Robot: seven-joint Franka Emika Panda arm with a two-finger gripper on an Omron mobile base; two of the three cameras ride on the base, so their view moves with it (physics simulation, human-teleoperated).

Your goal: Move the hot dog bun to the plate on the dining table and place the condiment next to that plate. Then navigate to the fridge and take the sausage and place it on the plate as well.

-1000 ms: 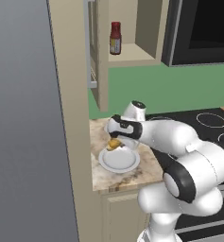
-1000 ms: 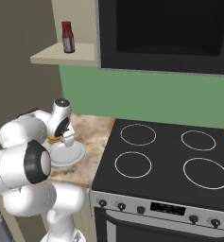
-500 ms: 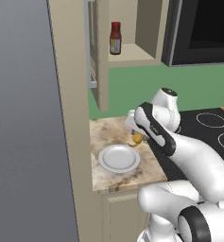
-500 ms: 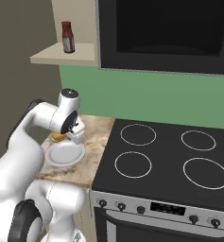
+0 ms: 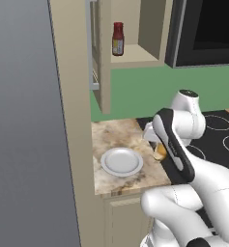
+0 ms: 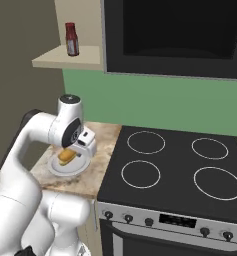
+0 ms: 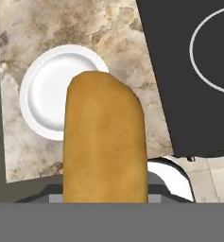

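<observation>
Left base view, bun: we see the hot dog bun [image 5: 160, 150] as a small tan patch tucked under the wrist, up off the marbled counter [image 5: 117, 137] and to the right of the small white plate [image 5: 121, 161].
Left base view, condiment: the condiment [image 5: 118, 39] stands upright on the open shelf [image 5: 135, 56] above, well apart from the arm; we leave it for a later step.
Right base view, grip: the gripper [image 6: 68, 156] is clamped on the bun, which hangs above the white plate, beside the stove [image 6: 175, 170].
Right base view, clearance: we judge the carry should go up and back, clear of the shelf overhead and of the stove's edge, before the base drives off.
Hand view, hold: the bun runs lengthwise up the middle, over the white plate; the jaws themselves are hidden by it, so we cannot tell how deep they bite.
Hand view, advice: we would keep the squeeze steady, since soft bread may deform or slide, and keep the wrist level while travelling to the dining table.
</observation>
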